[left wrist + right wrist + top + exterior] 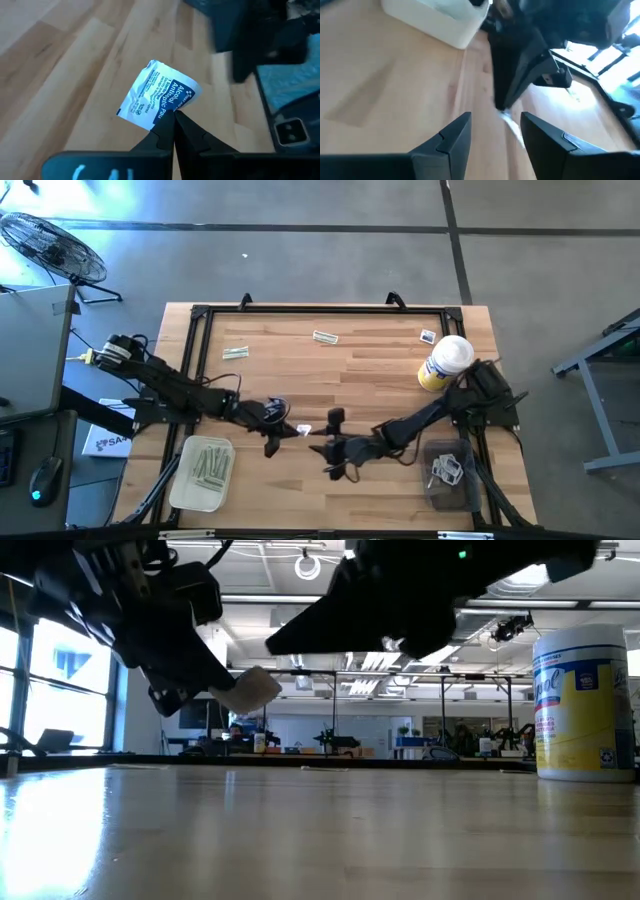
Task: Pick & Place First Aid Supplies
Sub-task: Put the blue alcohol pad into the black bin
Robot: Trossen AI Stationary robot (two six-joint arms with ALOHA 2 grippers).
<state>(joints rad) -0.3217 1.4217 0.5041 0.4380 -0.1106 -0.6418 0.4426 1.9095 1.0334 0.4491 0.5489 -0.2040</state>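
Observation:
A small white square packet (157, 95) with blue print hangs above the mid-table wood, and my left gripper (172, 125) is shut on it; the high view shows it as a white fleck (303, 430). My right gripper (495, 135) stands open just right of it, pointing at the left gripper, and the packet (512, 127) shows edge-on beyond its fingertips, apart from them. Two pale strips (235, 352) (325, 337) and a small white square (428, 336) lie flat near the far edge. More strips lie in a white tray (203, 472) at the near left. My left gripper pinches the packet between its two fingertips at one edge, near a corner (169, 111). The fingers come from the table's left, slanting down. The packet sticks out past the fingertips, tilted and slightly bent, lifted clear of the table (255, 688).
A yellow bottle with a white cap (443, 363) stands at the far right. At the near right, a dark tray (450, 472) holds white packets. A black frame (200, 315) runs round the table. Bare wood lies between the two grippers and the far strips.

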